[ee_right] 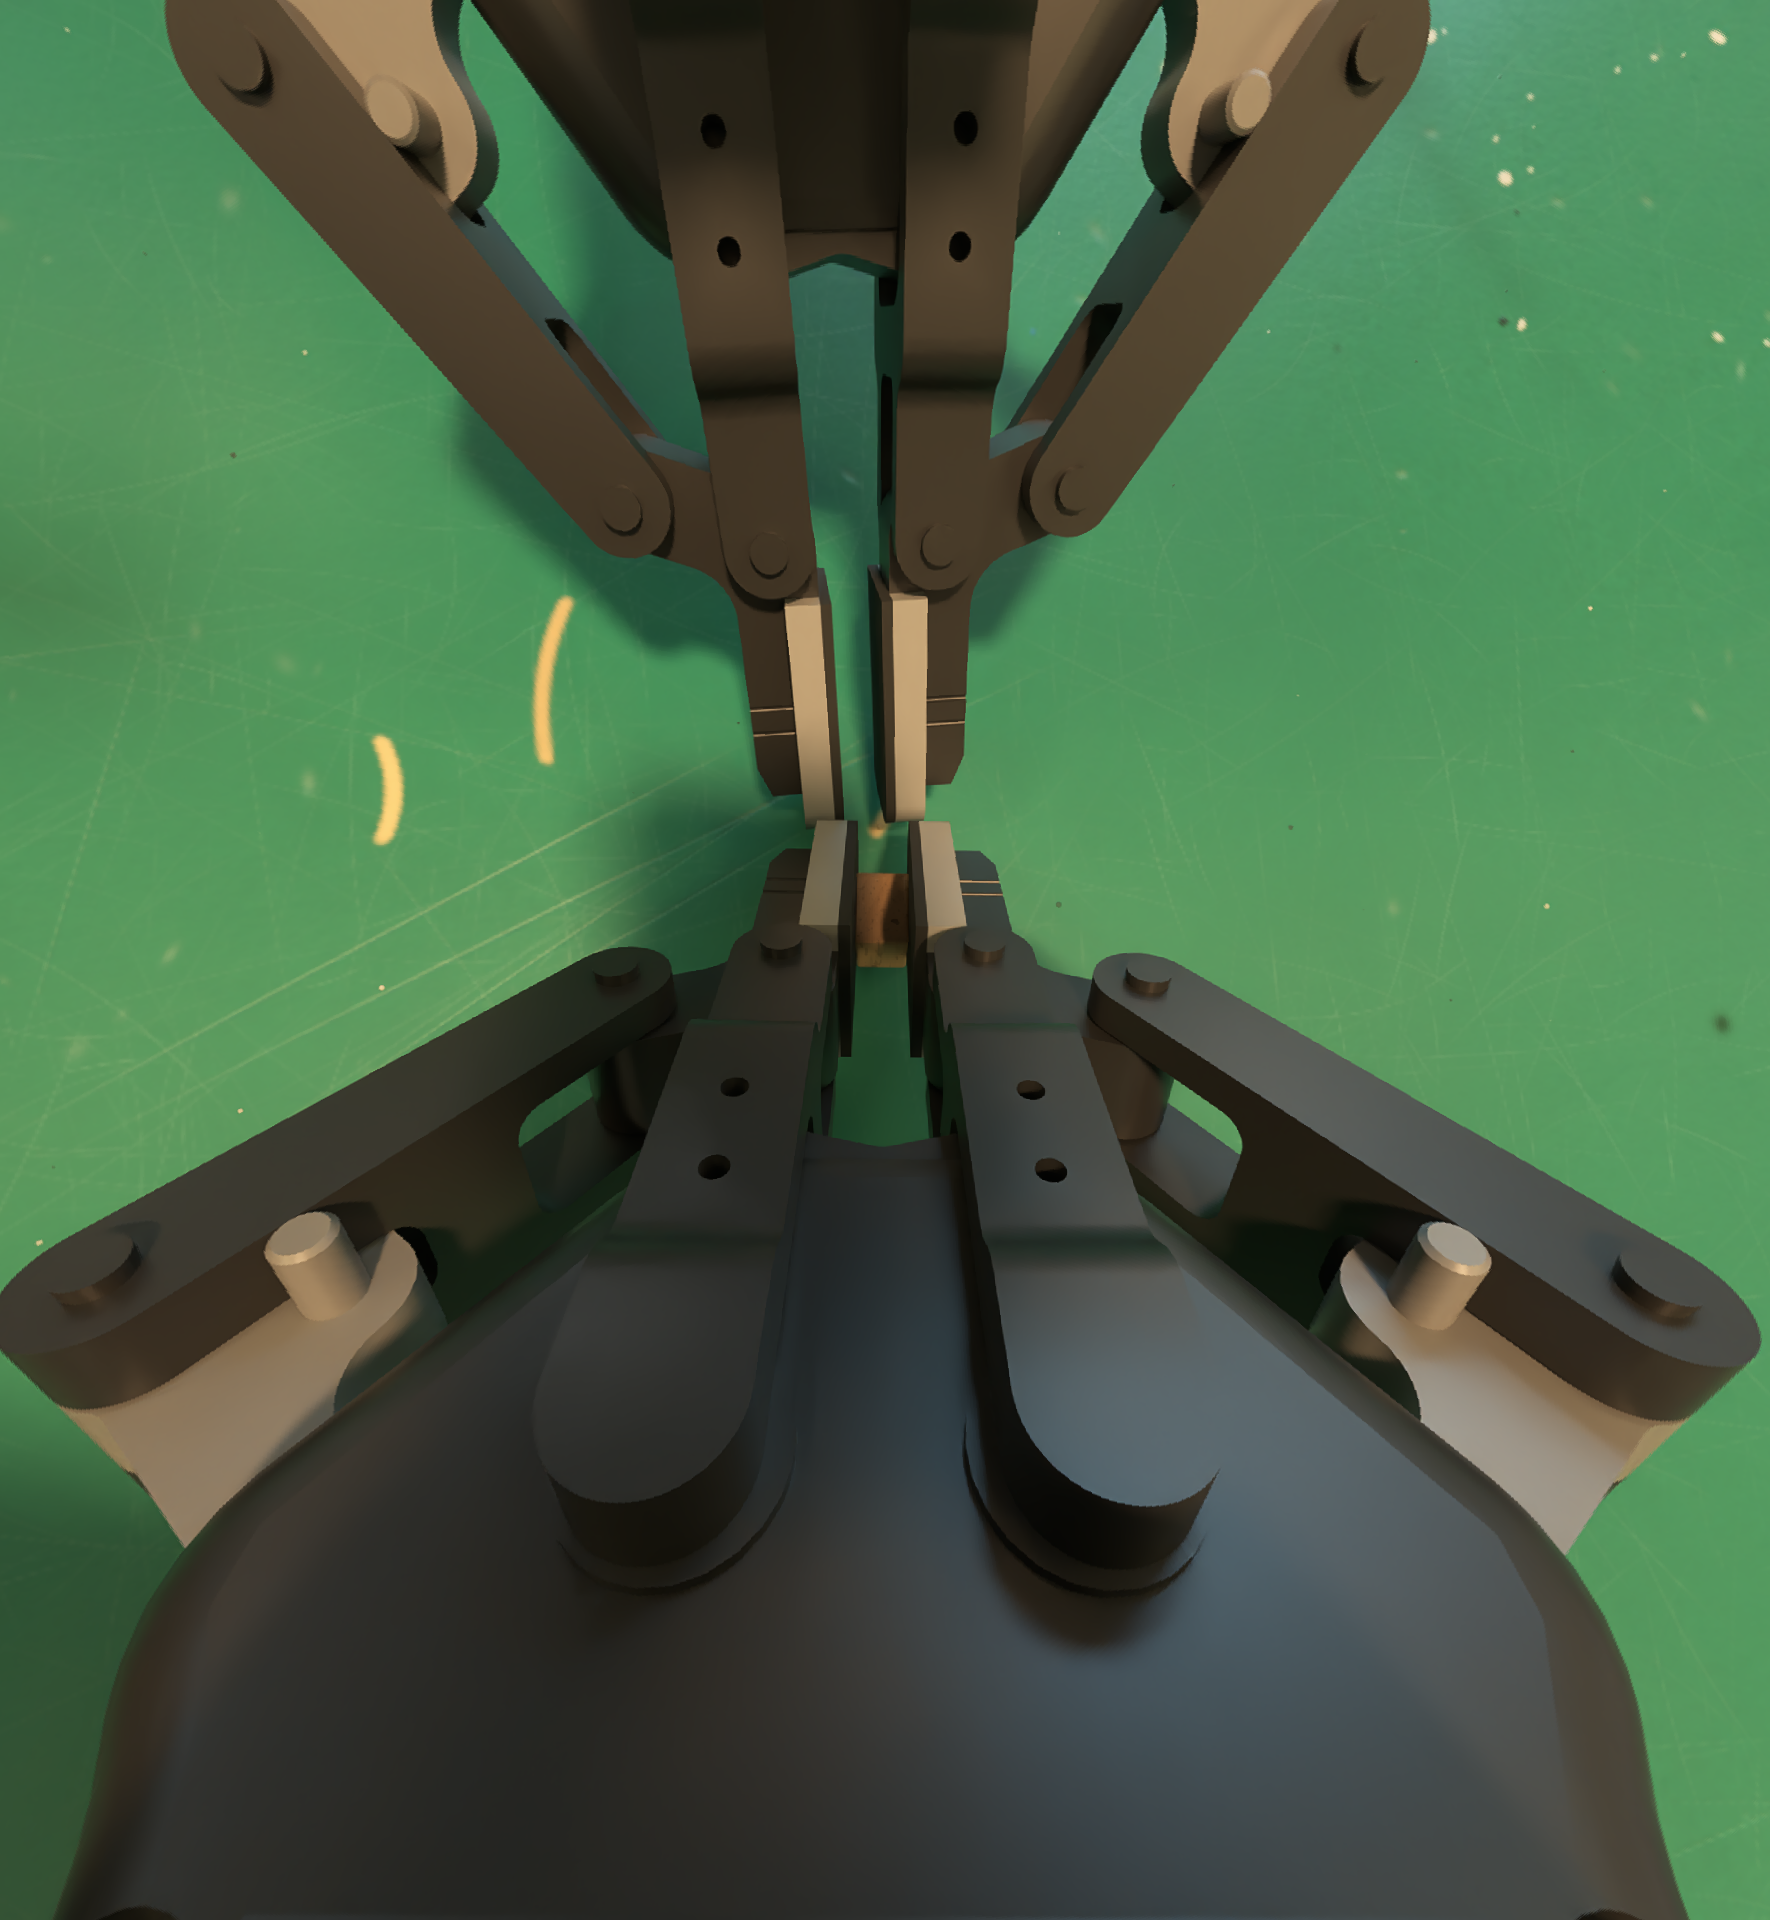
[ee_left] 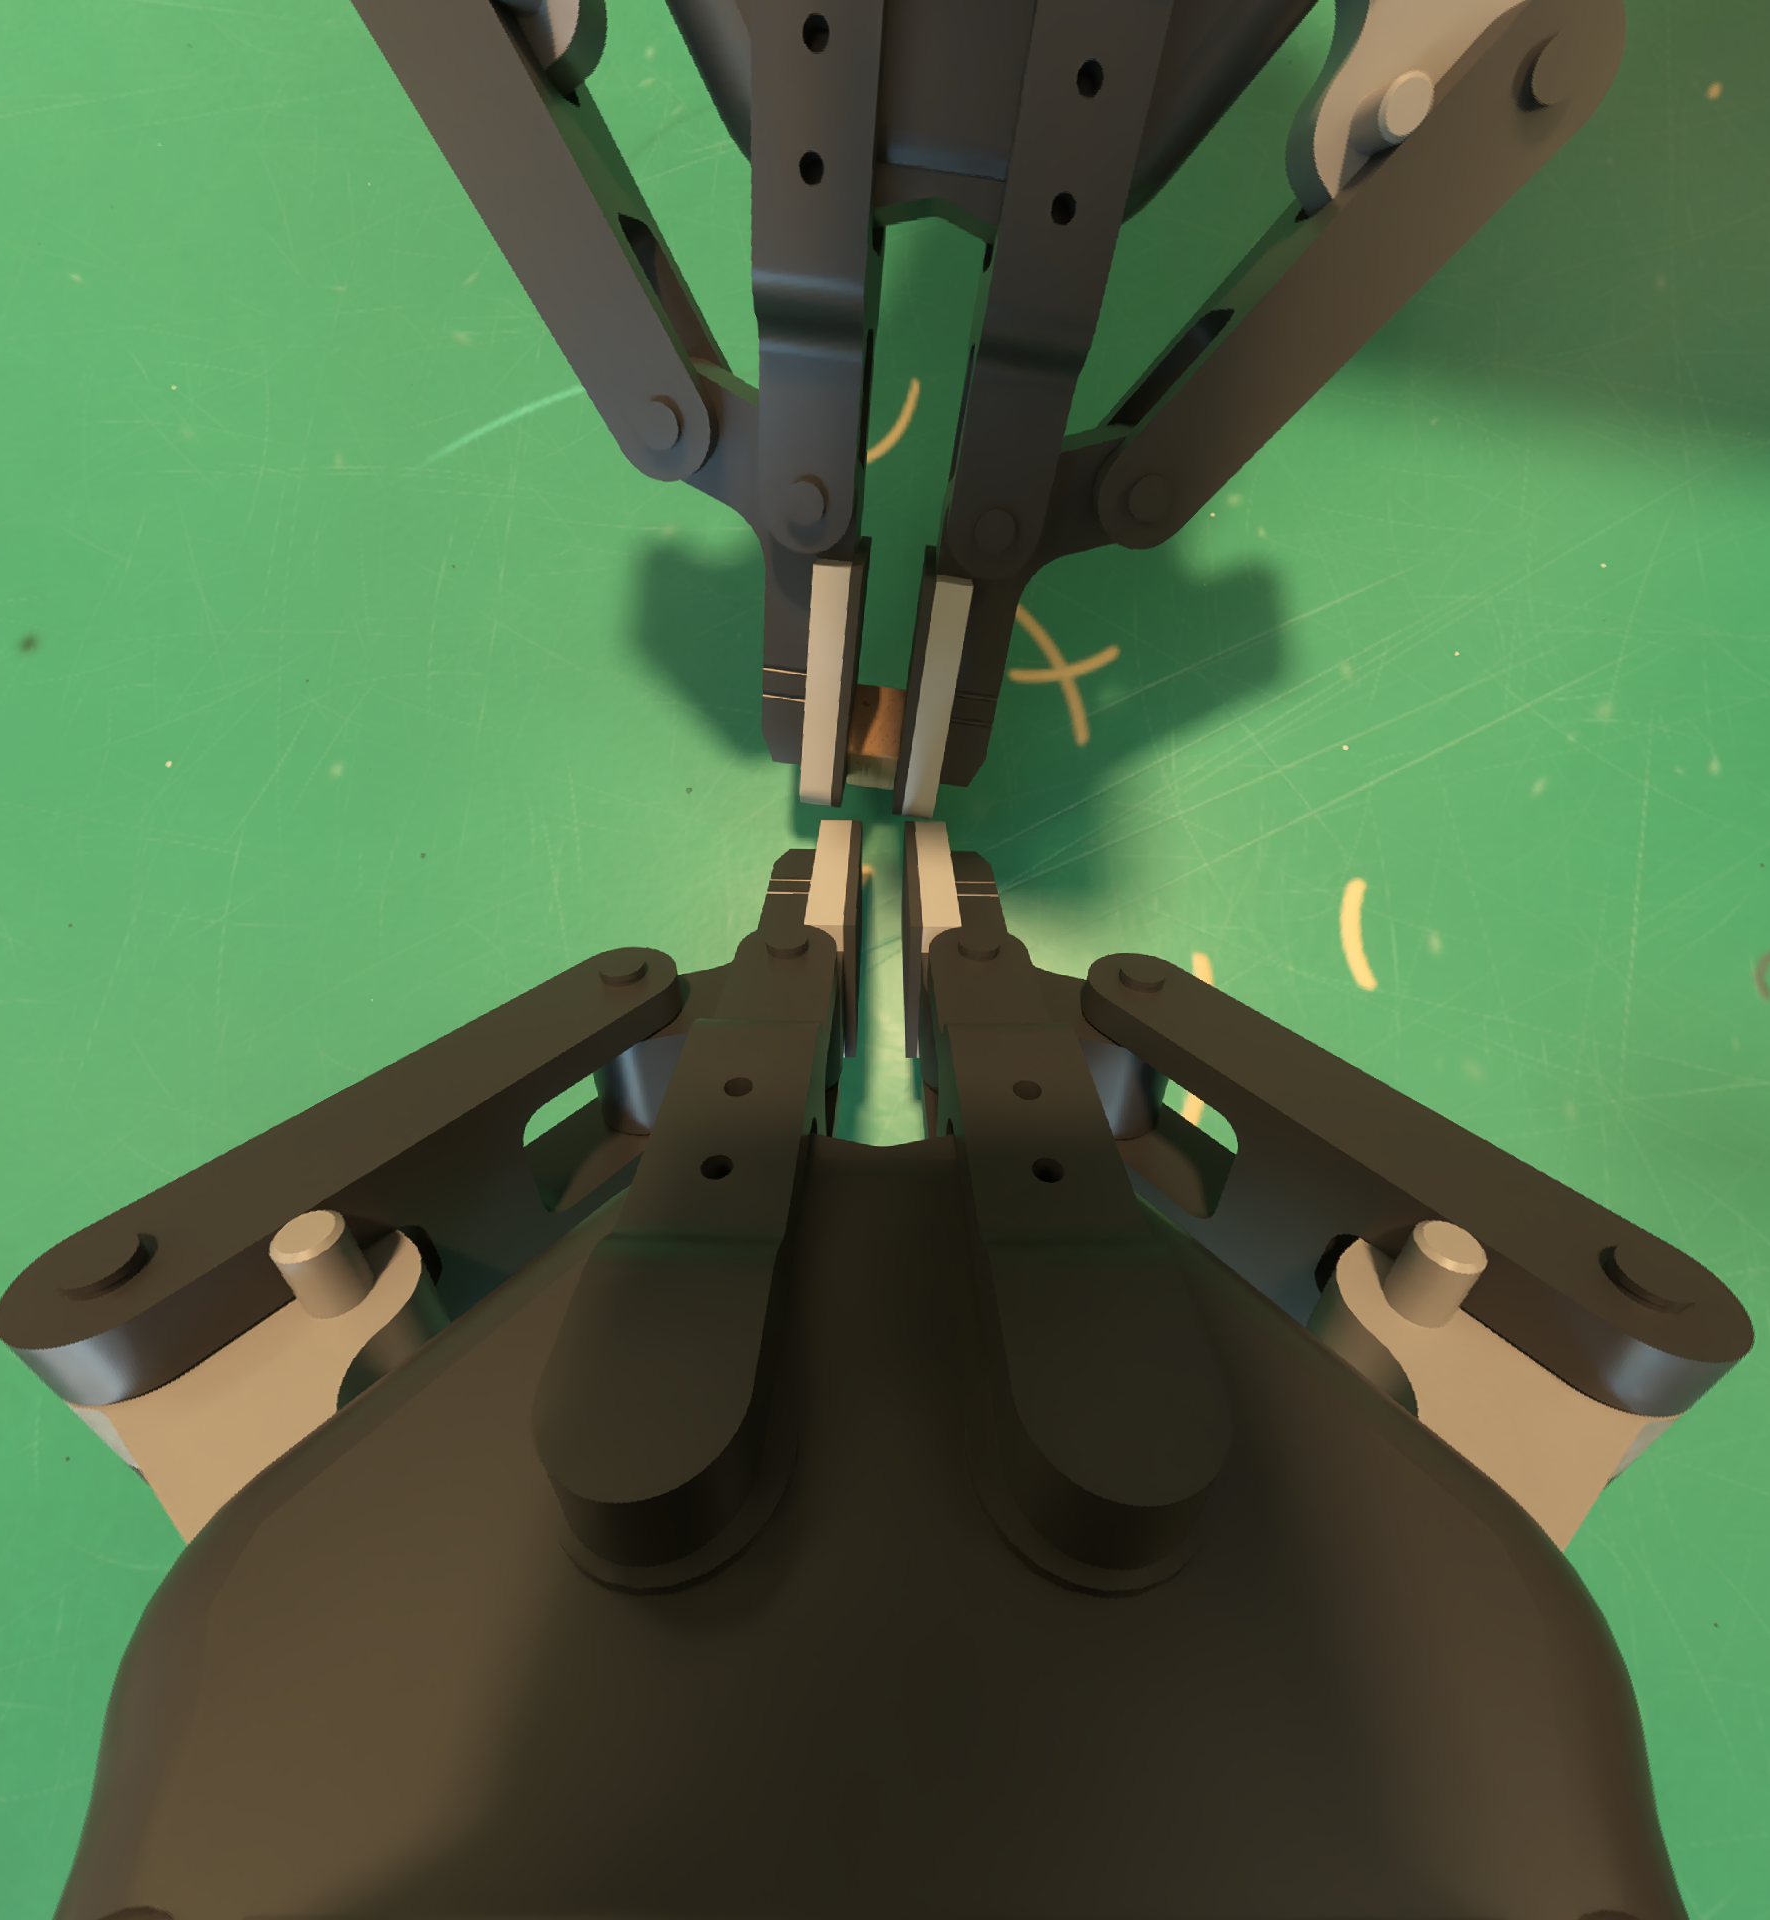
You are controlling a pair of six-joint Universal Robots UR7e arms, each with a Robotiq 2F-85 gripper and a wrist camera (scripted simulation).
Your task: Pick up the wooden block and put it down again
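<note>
Block held by right gripper, left gripper nose to nose with it

Nearest in the right wrist view, the right gripper (ee_right: 881,864) pinches the small wooden block (ee_right: 881,918) between its pale pads, set a little back from the tips, with no clear long axis to read. Just past those tips the left gripper (ee_left: 883,871) points straight back at it, tips almost meeting; its fingers are drawn near each other with a narrow empty slot between, gripping nothing. So the block lies dead ahead of the left gripper and already belongs to the right arm, which I judge should do the setting down. Whether the block touches the surface I cannot tell. Beyond lies a scratched green mat (ee_right: 1380,727) with pale curved marks (ee_right: 548,681), open on all sides.
</note>
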